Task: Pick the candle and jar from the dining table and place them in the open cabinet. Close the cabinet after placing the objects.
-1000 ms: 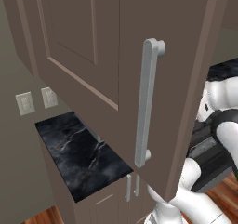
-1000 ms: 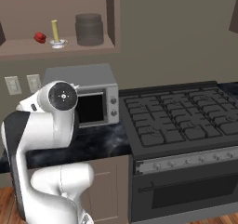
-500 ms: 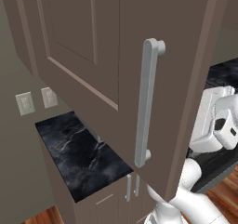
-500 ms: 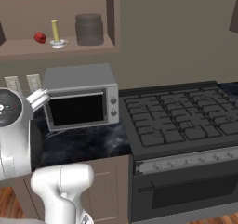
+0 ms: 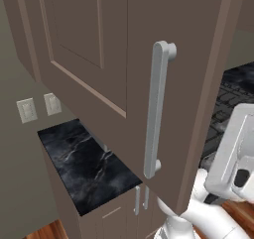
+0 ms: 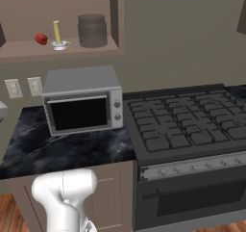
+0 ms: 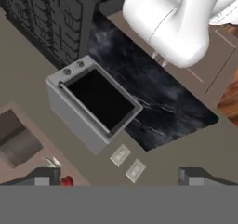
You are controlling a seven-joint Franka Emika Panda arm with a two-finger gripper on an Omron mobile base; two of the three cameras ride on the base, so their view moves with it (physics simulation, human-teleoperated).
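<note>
In the right base view the arm [image 6: 65, 192] swung out from in front of the microwave [image 6: 81, 100] and off toward the left edge, leaving its lowest white part by the counter's front. In the left base view its white upper part [image 5: 233, 156] came down at the right edge.

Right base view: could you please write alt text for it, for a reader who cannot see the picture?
An open wall cabinet holds a small red item, a yellowish candle in a clear holder and a dark canister side by side on its shelf. Below stands a grey microwave on a black marble counter, with a black gas stove to its right.
</note>
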